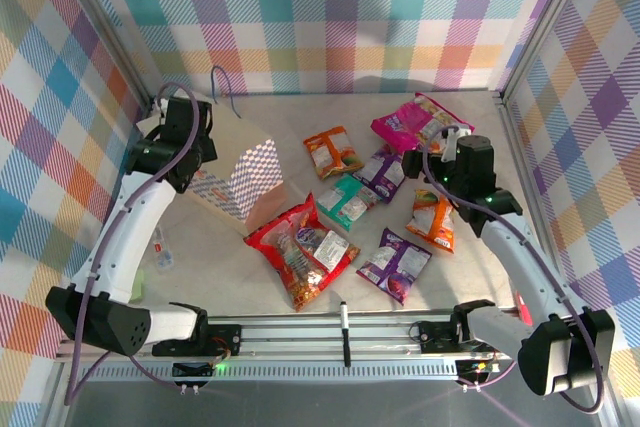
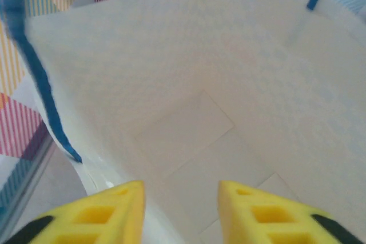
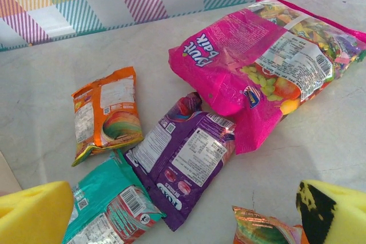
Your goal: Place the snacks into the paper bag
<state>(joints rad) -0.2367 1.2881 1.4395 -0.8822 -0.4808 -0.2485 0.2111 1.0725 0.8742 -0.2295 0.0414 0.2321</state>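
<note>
Paper bag sits left of centre on the table: tan, one blue-and-white checked side, thin blue cord handle at its mouth. Inside it looks pale and creased. Left gripper is over the bag's opening, yellow fingers apart, nothing between them. Snacks lie loose to the bag's right, shiny and crinkled: large red packet just beside the bag, pink packet toward the back, orange packet close by, purple packet overlapping a teal packet. Right gripper is above this cluster, jaws spread wide, gripping nothing
</note>
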